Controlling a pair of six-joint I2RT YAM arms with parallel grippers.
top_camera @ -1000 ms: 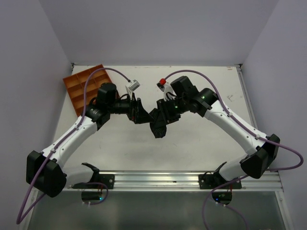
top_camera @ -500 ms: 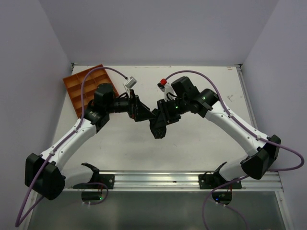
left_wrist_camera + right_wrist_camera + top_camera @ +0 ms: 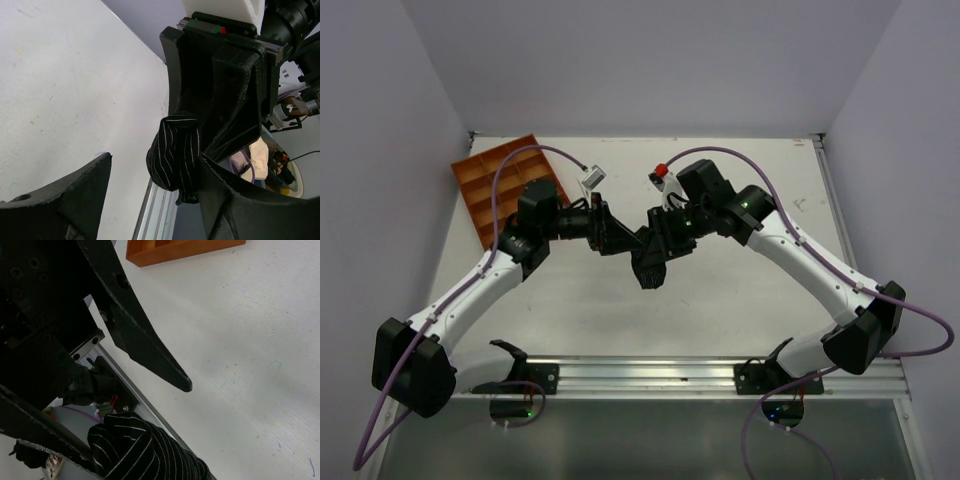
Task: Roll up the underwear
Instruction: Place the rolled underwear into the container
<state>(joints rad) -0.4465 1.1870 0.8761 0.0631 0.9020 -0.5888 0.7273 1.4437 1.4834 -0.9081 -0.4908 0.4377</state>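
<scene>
Mid-frame in the top view, between both arms' tips, sits the underwear (image 3: 175, 152), a striped black bundle over the white table (image 3: 75, 75). Right claw (image 3: 200, 125) pinches it. Left claw (image 3: 152, 165) gapes wide around it, one finger touching. Orange tray (image 3: 495, 185) upper left.

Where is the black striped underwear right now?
In the left wrist view, the black pinstriped fabric underwear is bunched in the right gripper, between the left gripper's spread fingers, mid-table.
</scene>
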